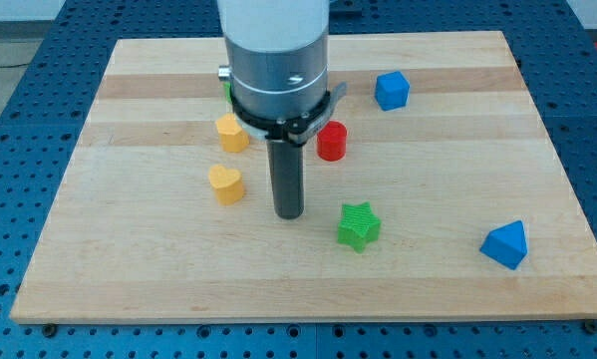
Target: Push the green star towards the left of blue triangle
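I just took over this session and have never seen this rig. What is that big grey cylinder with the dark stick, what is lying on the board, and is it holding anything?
There is only one camera view, looking down at a wooden board from its front edge. The grey cylinder is the end of a robot arm. It has no grasping end effector, only a straight dark rod; my tip slides along the board and pushes blocks. It holds nothing.

On the board: a green star just to the view's right of my tip, not touching it; a blue triangle further right, near the bottom; a red cylinder; a blue cube near the top; two yellow blocks, one heart-shaped and another above it. A bit of green shows behind the arm, its shape hidden.
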Available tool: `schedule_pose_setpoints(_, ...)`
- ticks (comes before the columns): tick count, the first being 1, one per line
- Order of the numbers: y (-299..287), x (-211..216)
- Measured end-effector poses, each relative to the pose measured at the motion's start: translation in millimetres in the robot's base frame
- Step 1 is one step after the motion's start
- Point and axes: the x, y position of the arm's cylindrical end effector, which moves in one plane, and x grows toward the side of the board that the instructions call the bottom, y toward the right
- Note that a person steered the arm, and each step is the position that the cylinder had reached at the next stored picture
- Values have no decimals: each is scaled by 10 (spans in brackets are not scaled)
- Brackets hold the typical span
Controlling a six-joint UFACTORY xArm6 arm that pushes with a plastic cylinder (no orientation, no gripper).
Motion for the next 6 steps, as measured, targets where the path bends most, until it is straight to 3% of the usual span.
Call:
schedule_pose_setpoints(2,760,46)
schedule_pose_setpoints(6,756,673)
